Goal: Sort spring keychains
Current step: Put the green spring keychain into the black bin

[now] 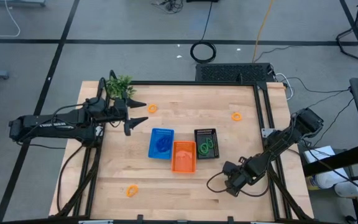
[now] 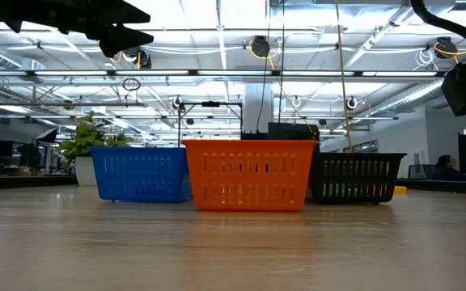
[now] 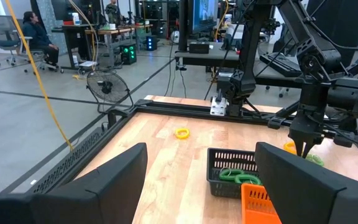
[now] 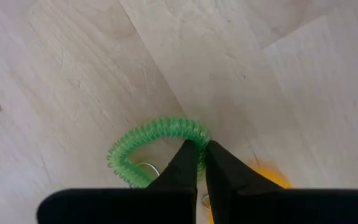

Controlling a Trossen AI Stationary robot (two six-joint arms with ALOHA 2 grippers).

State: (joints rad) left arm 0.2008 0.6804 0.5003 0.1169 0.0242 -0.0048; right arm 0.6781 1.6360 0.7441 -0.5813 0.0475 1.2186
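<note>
The right gripper (image 4: 201, 163) is down at the table surface near the right front corner of the table (image 1: 166, 180), and its two fingers are pressed together on the coil of a green spring keychain (image 4: 157, 140). In the right wrist view the green loop lies flat on the wood, and most of it spreads out to one side of the fingertips, so the fingers pinch only its near edge; just beside them an orange keychain (image 4: 263, 177) shows partly, and I cannot tell if it touches the green one. The black basket (image 1: 206, 143), which already holds green coils, stands toward the table centre from this gripper, next to the orange basket (image 1: 184, 156) and the blue basket (image 1: 161, 143), so I judge that the coming move is a lift and a carry inward to the black one. The right arm is clearly the nearer one for this. The left gripper (image 1: 129, 117) hangs with fingers spread wide over the far left part, near the plant sprig (image 1: 120, 86). Other orange keychains lie well apart on the table.
</note>
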